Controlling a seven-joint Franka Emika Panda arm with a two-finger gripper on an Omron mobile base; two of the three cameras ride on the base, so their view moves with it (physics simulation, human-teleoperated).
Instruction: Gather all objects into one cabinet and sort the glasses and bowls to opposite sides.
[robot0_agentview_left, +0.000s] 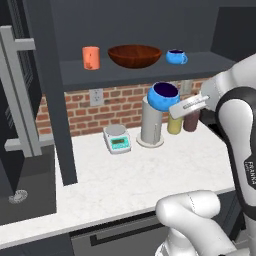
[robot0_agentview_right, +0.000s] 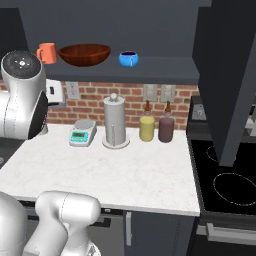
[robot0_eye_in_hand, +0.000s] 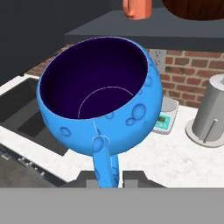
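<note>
On the dark cabinet shelf (robot0_agentview_left: 150, 74) stand an orange mug (robot0_agentview_left: 91, 57), a wide reddish-brown bowl (robot0_agentview_left: 134, 55) and a small blue cup (robot0_agentview_left: 176, 56), in that order from left to right. The right base view shows the same row: mug (robot0_agentview_right: 47, 52), bowl (robot0_agentview_right: 84, 54), cup (robot0_agentview_right: 129, 58). My gripper (robot0_eye_in_hand: 105, 177) is shut on the handle of a second blue cup (robot0_eye_in_hand: 98, 100). It holds that cup (robot0_agentview_left: 163, 96) in the air below the shelf's front edge, above the counter. The cup's dark inside faces the hand camera.
On the white counter (robot0_agentview_right: 125, 175) by the brick wall stand a steel paper-towel cylinder (robot0_agentview_right: 115, 122), a small scale (robot0_agentview_right: 82, 132), a yellow canister (robot0_agentview_right: 146, 127) and a maroon one (robot0_agentview_right: 166, 128). An open cabinet door (robot0_agentview_left: 15, 90) hangs at left, another (robot0_agentview_right: 230, 75) over the stove (robot0_agentview_right: 225, 175).
</note>
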